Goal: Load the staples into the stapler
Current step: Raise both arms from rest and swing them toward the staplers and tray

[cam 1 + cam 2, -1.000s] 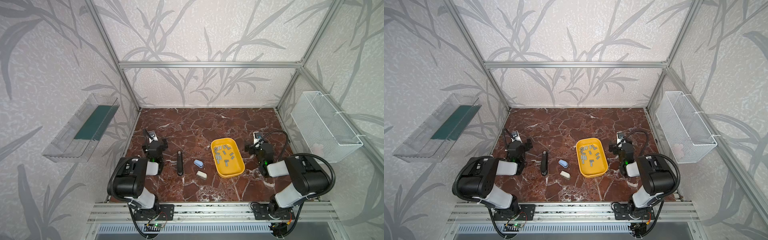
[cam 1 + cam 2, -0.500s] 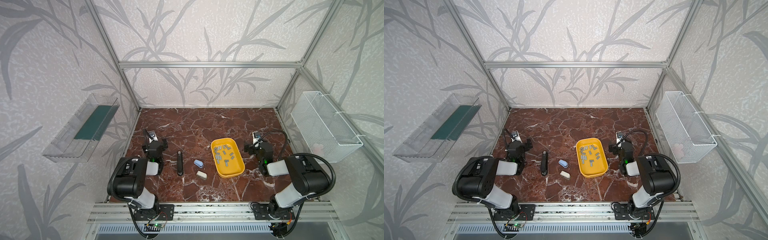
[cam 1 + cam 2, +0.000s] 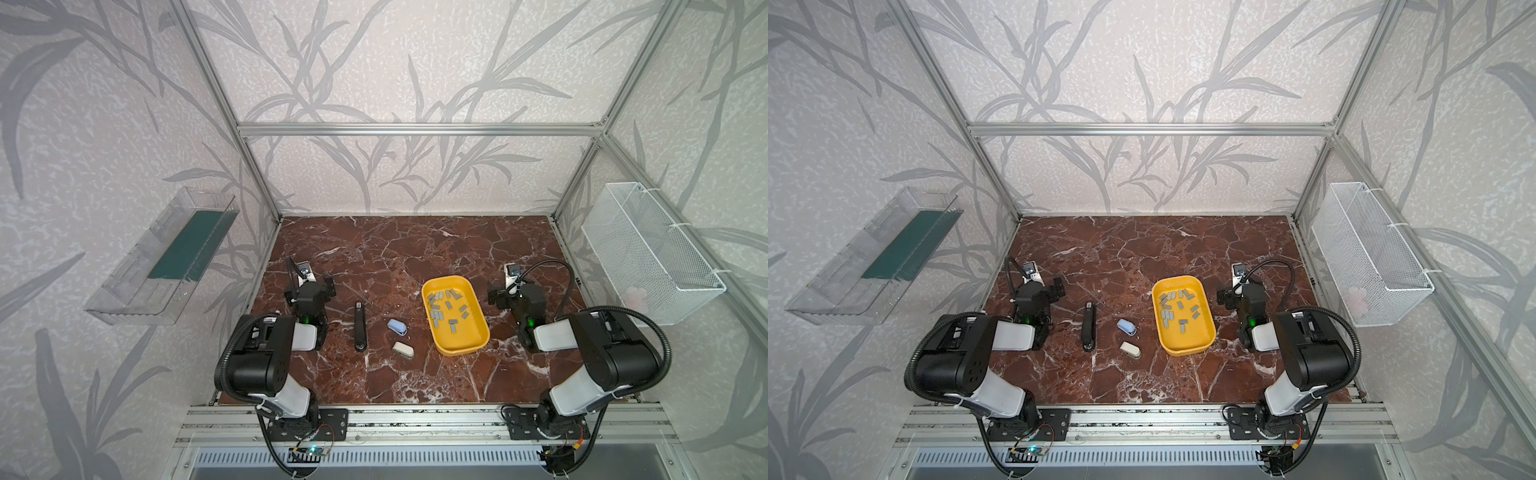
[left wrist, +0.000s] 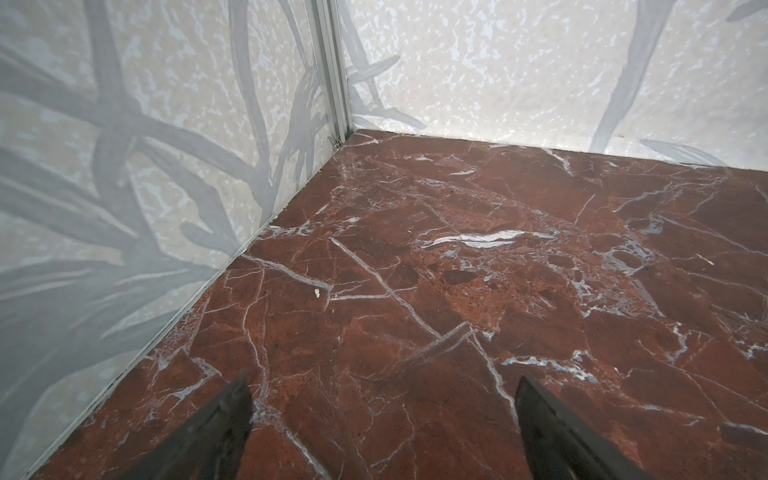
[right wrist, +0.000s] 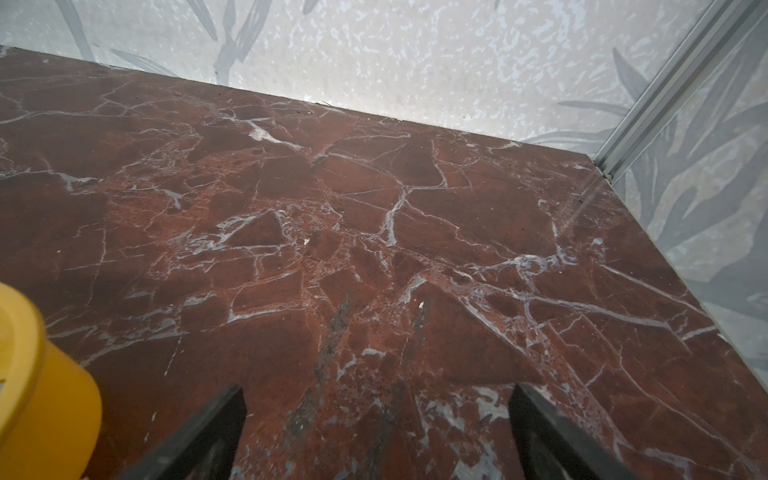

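Note:
Several small grey staples lie loose in a yellow tray right of the middle. To its left lie three staplers: a long black stapler, a small blue stapler and a small cream stapler. My left gripper hovers left of the black stapler, open and empty. Just right of the tray sits my right gripper, also open and empty. The tray's corner shows in the right wrist view.
The floor is red-brown marble, walled by patterned panels and aluminium posts. A clear plastic shelf hangs on the left wall and a white wire basket on the right wall. Both arm bases stand at the front rail.

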`<state>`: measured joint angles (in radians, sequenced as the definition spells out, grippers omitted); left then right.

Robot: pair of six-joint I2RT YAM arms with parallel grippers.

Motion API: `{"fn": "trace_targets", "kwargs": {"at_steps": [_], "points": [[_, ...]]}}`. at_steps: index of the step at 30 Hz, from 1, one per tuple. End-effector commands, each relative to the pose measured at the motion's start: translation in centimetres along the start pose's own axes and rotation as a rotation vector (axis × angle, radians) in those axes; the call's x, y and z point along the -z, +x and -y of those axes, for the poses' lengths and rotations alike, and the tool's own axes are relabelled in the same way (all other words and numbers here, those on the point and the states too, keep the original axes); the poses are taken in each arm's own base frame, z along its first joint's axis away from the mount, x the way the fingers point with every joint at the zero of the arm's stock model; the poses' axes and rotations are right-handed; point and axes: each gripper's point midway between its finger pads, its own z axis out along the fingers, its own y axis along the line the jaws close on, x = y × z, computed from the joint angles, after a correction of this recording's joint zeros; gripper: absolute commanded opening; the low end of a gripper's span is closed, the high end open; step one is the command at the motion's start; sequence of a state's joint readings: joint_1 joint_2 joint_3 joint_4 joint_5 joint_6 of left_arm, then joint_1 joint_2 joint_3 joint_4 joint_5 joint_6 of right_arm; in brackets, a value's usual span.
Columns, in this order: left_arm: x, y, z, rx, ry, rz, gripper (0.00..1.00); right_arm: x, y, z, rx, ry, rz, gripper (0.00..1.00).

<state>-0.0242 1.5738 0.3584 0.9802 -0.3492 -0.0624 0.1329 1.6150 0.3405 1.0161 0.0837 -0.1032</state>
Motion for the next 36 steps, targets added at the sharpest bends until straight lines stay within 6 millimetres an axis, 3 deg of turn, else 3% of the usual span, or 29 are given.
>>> {"fn": "trace_targets", "kwargs": {"at_steps": [1, 6, 9, 13, 16, 19, 22, 25, 26, 29, 30, 33, 36], "points": [[-0.1, -0.4, 0.0, -0.003, -0.010, 0.013, 0.99, 0.0, -1.8, -0.1, 0.005, -0.007, 0.048, 0.99], [-0.1, -0.3, -0.1, -0.003, -0.010, 0.012, 0.99, 0.1, -1.7, -0.1, 0.004, -0.006, 0.049, 0.99], [-0.1, -0.3, 0.0, -0.004, -0.009, 0.012, 0.99, 1.4, -1.9, 1.0, -0.021, 0.058, 0.112, 0.99], [1.4, -0.9, 3.2, -0.076, 0.202, 0.054, 0.99, 4.2, -3.8, 2.4, -0.034, 0.175, 0.189, 0.99], [2.0, -3.5, 1.3, -0.045, 0.087, 0.024, 0.99, 5.6, -6.4, 1.1, 0.039, 0.188, 0.199, 0.99], [3.7, -7.3, 1.0, 0.051, 0.104, 0.039, 0.99, 7.0, -8.2, -0.4, -0.107, 0.086, 0.134, 0.99], [7.1, -11.5, 2.3, 0.280, 0.261, 0.057, 0.99, 10.0, -10.0, -3.0, -0.280, -0.126, 0.041, 0.99], [11.6, -14.9, 5.1, 0.309, 0.525, 0.117, 0.99, 13.8, -12.1, -4.7, -0.387, -0.295, 0.094, 0.99], [12.3, -15.6, 4.7, 0.366, 0.524, 0.116, 0.99, 14.9, -12.2, -4.6, -0.469, -0.313, 0.104, 0.99], [12.3, -14.2, -0.7, 0.591, 0.234, 0.006, 0.99, 18.1, -13.2, -6.3, -0.538, -0.494, 0.171, 0.99], [12.8, -14.8, -0.4, 0.621, 0.266, -0.007, 0.99, 19.2, -13.4, -7.3, -0.544, -0.576, 0.180, 0.99], [15.4, -19.8, 4.7, 0.638, 0.614, -0.017, 0.99, 20.9, -13.3, -9.1, -0.569, -0.716, 0.173, 0.99], [15.9, -23.0, 7.2, 0.782, 0.740, -0.121, 0.99, 20.2, -11.9, -10.4, -0.538, -0.682, 0.055, 1.00]]}}
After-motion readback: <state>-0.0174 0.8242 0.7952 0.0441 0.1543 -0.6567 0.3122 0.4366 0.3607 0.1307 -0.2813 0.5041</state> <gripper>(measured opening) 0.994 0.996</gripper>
